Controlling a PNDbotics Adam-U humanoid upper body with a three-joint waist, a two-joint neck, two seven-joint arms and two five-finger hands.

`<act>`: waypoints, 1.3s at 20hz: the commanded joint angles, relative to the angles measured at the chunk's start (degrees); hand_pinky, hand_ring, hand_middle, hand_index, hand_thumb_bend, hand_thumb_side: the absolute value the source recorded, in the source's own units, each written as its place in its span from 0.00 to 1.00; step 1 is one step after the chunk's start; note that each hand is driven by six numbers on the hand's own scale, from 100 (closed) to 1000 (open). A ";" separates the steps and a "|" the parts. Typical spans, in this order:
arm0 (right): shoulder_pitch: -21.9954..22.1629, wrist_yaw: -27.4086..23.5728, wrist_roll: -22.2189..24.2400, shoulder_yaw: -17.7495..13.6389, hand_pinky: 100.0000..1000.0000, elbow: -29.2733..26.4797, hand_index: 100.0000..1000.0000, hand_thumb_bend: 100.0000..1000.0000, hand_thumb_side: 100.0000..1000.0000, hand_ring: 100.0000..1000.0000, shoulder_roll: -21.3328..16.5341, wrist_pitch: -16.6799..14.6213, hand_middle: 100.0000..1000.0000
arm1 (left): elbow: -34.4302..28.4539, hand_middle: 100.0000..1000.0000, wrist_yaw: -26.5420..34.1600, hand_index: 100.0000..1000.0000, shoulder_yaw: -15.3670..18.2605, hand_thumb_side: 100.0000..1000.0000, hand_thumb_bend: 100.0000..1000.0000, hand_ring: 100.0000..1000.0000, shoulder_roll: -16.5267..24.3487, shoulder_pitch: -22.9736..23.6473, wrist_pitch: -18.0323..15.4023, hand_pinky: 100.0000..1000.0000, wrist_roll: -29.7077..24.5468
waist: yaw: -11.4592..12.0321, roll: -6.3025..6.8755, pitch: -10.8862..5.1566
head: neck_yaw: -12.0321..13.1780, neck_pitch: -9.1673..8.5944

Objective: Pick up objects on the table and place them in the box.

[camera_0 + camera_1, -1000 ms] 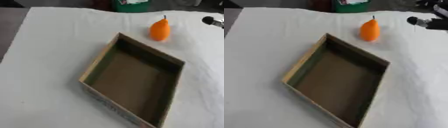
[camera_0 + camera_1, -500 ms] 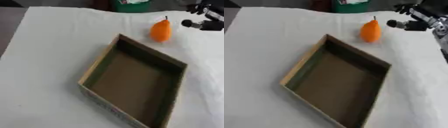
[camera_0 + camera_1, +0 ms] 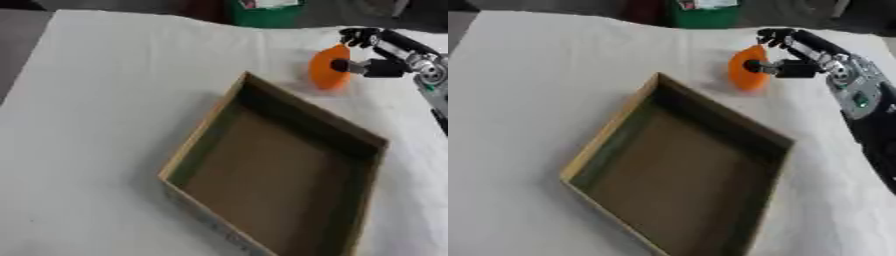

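An orange pear-shaped fruit [image 3: 321, 76] stands on the white cloth just beyond the far corner of the open cardboard box [image 3: 204, 138]. The box is empty and lies askew in the middle of the table. My right hand [image 3: 816, 50] comes in from the right and brackets the fruit. Its fingers [image 3: 356, 35] arch over the fruit's top and the thumb [image 3: 353, 66] lies across its front side. The hand is open and the fruit rests on the table. My left hand shows in neither view.
A green container [image 3: 268, 12] stands at the table's far edge, behind the fruit. White cloth [image 3: 96, 90] covers the table to the left of the box. My right forearm [image 3: 868, 115] runs down the right side of the view.
My right hand has moved left from beside the fruit until its fingers and thumb sit around it. The fruit and box have stayed where they were; the camera shifted slightly.
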 commanded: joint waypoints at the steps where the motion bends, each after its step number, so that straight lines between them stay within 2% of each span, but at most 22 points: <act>1: -1.36 0.61 -0.70 -0.74 0.88 -0.20 1.00 0.71 0.90 0.87 -1.20 -0.05 0.85 | -1.12 0.62 0.12 0.59 -0.06 0.72 0.00 0.53 0.89 -0.46 -0.05 0.37 -0.42 | 0.04 0.09 -0.89 | -0.53 -0.93; 5: -1.65 -0.21 1.49 0.01 0.89 -0.96 1.00 0.73 0.82 0.87 -0.63 -0.42 0.85 | -1.12 0.62 0.19 0.59 -0.05 0.72 0.00 0.53 0.78 -0.36 0.01 0.37 -0.55 | -0.24 0.17 -0.55 | -0.44 -0.54; 8: -1.76 -0.60 3.62 0.76 0.88 -2.50 1.00 0.74 0.69 0.86 -0.49 -1.06 0.83 | -1.12 0.62 0.22 0.59 -0.05 0.72 0.00 0.53 0.74 -0.33 0.06 0.37 -0.61 | -0.42 0.16 -0.41 | -0.32 -0.21; 9: -1.78 -0.50 4.34 0.95 0.89 -2.82 1.00 0.72 0.56 0.87 -0.43 -1.22 0.83 | -1.12 0.62 0.23 0.59 -0.07 0.72 0.00 0.53 0.72 -0.36 0.07 0.37 -0.65 | -0.41 0.15 -0.38 | -0.34 -0.15; 12: -1.79 0.49 6.81 1.35 0.89 -3.29 1.00 0.68 0.46 0.87 -0.35 -1.62 0.84 | -1.12 0.62 0.19 0.59 0.00 0.72 0.00 0.53 0.70 -0.34 0.10 0.37 -0.65 | -0.27 0.15 -0.33 | -0.31 -0.07; 13: -1.82 0.94 7.38 1.27 0.88 -3.30 1.00 0.63 0.42 0.86 -0.35 -1.46 0.82 | -1.12 0.62 0.22 0.59 0.02 0.72 0.00 0.53 0.69 -0.35 0.08 0.37 -0.61 | -0.24 0.13 -0.31 | -0.30 -0.07; 15: -1.89 1.75 7.60 0.98 0.87 -3.27 1.00 0.56 0.43 0.85 -0.22 -0.96 0.80 | -1.12 0.62 0.27 0.59 -0.01 0.72 0.00 0.53 0.67 -0.39 0.06 0.37 -0.61 | -0.22 0.06 -0.25 | -0.30 -0.12; 18: -1.74 2.48 6.40 0.76 0.86 -3.19 1.00 0.53 0.45 0.84 -0.03 -0.41 0.76 | -1.12 0.62 0.33 0.59 -0.03 0.72 0.00 0.53 0.63 -0.49 0.03 0.37 -0.62 | -0.19 -0.04 -0.12 | -0.31 -0.22; 22: -1.60 2.65 4.93 0.98 0.85 -3.25 0.90 0.41 0.48 0.82 0.09 -0.24 0.71 | -1.12 0.62 0.40 0.59 -0.02 0.72 0.00 0.53 0.62 -0.51 0.01 0.37 -0.61 | -0.21 0.00 -0.05 | -0.34 -0.14; 24: -1.58 2.74 4.62 1.18 0.84 -3.41 0.88 0.32 0.47 0.81 0.09 -0.31 0.70 | -1.12 0.62 0.43 0.59 -0.04 0.72 0.00 0.53 0.62 -0.55 0.01 0.37 -0.62 | -0.23 0.03 -0.06 | -0.36 -0.07; 25: -1.55 2.80 4.59 1.30 0.84 -3.48 0.87 0.20 0.43 0.81 0.10 -0.40 0.71 | -1.12 0.62 0.43 0.59 -0.05 0.72 0.00 0.53 0.63 -0.57 0.01 0.37 -0.65 | -0.23 0.06 -0.09 | -0.37 -0.02; 26: -1.52 2.84 4.63 1.39 0.84 -3.57 0.87 0.15 0.42 0.81 0.10 -0.57 0.71 | -1.12 0.62 0.43 0.59 -0.04 0.72 0.00 0.53 0.63 -0.56 -0.01 0.37 -0.66 | -0.24 0.08 -0.13 | -0.37 0.04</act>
